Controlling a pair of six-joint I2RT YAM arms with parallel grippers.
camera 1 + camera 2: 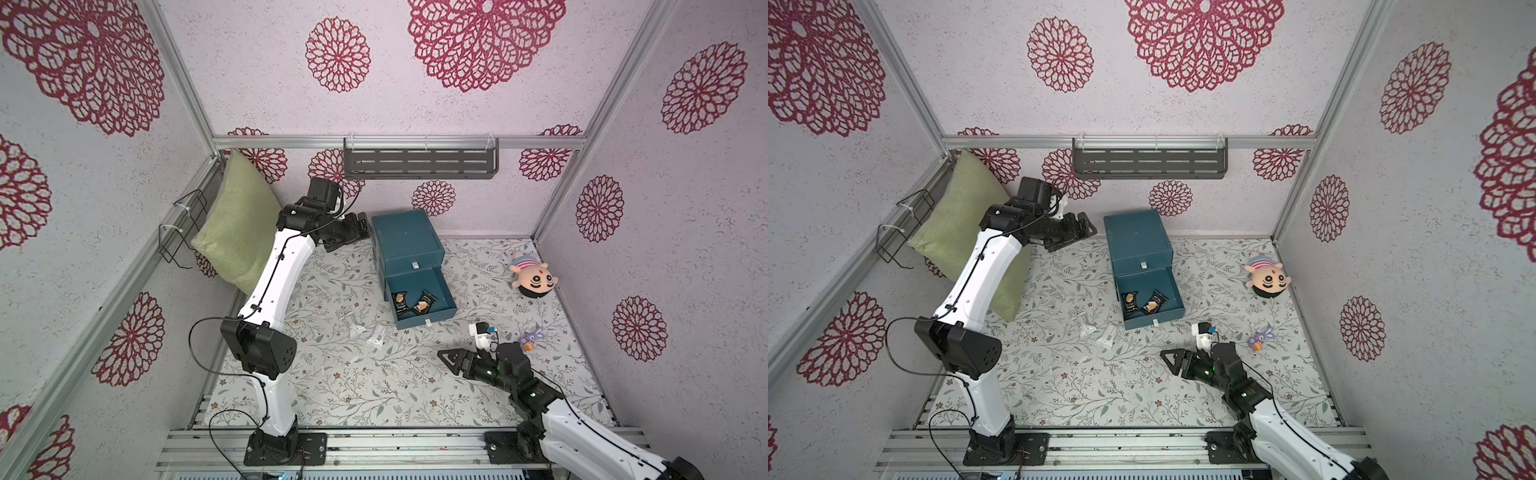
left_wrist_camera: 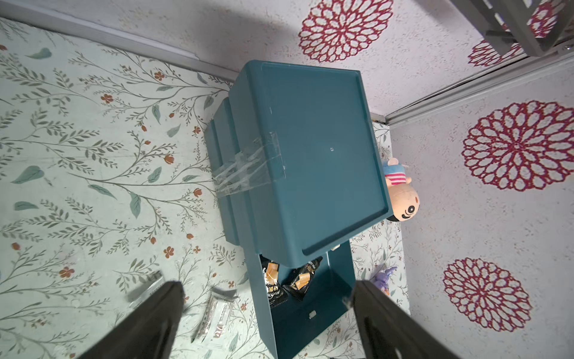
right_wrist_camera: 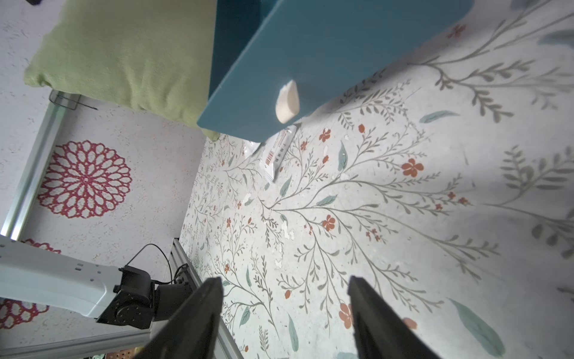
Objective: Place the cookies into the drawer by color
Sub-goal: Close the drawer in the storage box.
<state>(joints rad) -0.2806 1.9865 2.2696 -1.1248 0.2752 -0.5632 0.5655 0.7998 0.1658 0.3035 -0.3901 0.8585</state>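
The cookies look light, crinkly and slippery, with a brittle filling; a gentle pinch across the flat middle should suit. The clear packets lie on the table, just left of the chest and near its front; its middle drawer stands pulled out and holds only black packets; the top and bottom drawers are closed, contents hidden. The left gripper hangs spread and empty at the chest's far left; the right gripper, jaws apart, hovers empty near right.
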